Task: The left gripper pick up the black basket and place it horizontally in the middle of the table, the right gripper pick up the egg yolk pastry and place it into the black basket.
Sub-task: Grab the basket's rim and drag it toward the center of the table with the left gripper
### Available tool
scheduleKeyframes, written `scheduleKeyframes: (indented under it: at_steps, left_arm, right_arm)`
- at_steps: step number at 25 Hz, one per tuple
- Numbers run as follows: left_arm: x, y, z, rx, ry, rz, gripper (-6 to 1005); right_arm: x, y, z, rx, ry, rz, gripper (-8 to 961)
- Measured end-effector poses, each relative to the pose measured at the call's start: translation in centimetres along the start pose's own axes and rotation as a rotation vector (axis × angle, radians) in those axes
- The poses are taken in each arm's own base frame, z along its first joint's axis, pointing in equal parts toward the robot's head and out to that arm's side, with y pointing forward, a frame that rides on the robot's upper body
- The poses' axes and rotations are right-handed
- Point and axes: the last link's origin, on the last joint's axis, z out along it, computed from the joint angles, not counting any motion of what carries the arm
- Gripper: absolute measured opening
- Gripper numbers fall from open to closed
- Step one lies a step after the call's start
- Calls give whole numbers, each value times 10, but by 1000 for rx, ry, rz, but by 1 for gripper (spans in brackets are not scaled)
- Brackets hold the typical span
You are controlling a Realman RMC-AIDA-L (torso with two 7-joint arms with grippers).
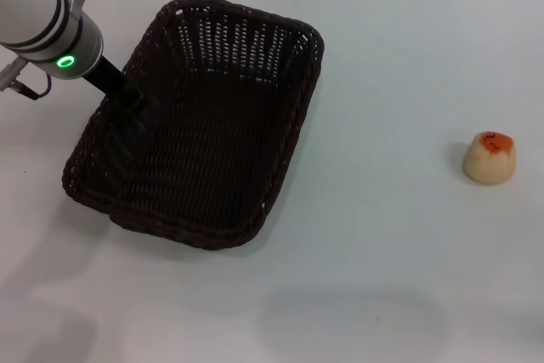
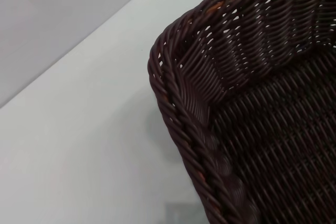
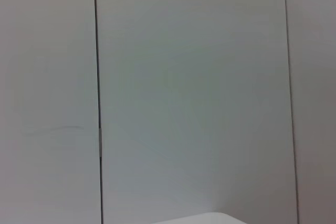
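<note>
The black basket [image 1: 293, 155] lies at an angle on the left half of the white table [image 1: 382, 269]. My left gripper [image 1: 127, 101] reaches down from the upper left onto the basket's left rim, its black claw merging with the dark wicker. The left wrist view shows a rounded corner of the basket's braided rim [image 2: 173, 114] close up, with bare table beside it. The egg yolk pastry [image 1: 490, 157] stands alone on the table far to the right, well apart from the basket. My right gripper is out of view.
The right wrist view shows only a pale panelled wall [image 3: 189, 87] and a sliver of table edge [image 3: 205, 217]. A thin cable [image 1: 21, 82] hangs by the left arm.
</note>
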Motion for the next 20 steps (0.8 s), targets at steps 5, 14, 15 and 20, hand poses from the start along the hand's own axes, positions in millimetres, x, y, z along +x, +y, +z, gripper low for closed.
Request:
scheduleKeyframes:
  at_steps: [5,14,15,20]
  left_arm:
    - [3,1,-1,1,13,58,307]
    - [38,11,-17,13,92,304,303]
    - [43,12,-20,15,102,321,303]
    - [65,20,-30,5,158,404,301]
  right_arm:
    - [0,0,0,-1,-1,0,631]
    - [-1,1,0,-4,-6,2,631]
    - [-1,1,0,-4,-6,2,631]
    - [-2,1,0,-3,-11,5,630]
